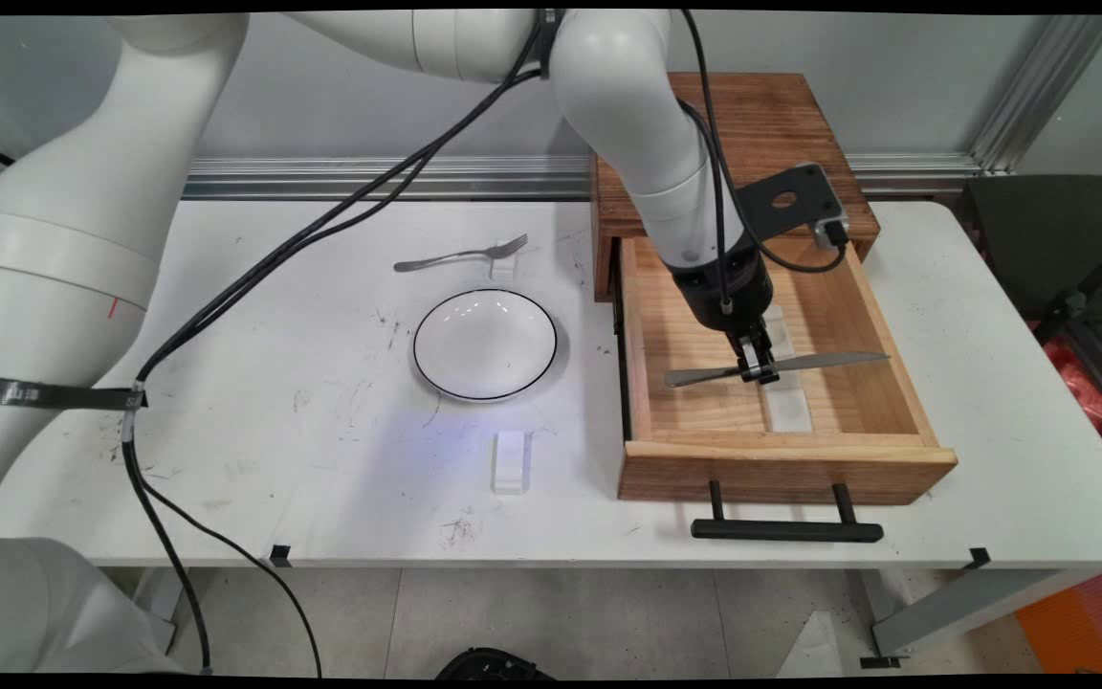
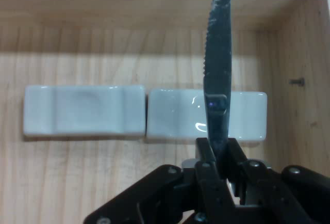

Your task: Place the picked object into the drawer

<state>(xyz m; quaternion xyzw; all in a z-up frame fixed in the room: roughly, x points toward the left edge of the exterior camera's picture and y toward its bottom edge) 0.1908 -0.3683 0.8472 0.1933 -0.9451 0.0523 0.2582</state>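
gripping knife (image 1: 777,367) — pincer (image 1: 759,368) over drawer (image 1: 895,383)

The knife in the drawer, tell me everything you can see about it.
The knife is a plain silver metal table knife with a serrated blade edge. It lies level, crosswise over the open wooden drawer, handle toward the plate side. The tool is shut on its middle, above two white rests on the drawer floor.

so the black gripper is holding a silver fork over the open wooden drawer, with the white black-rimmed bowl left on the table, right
Not quite: the black gripper is shut on a silver knife, not a fork. The hand view shows its serrated blade. The silver fork lies on the table beyond the white black-rimmed bowl. The open wooden drawer part is right.
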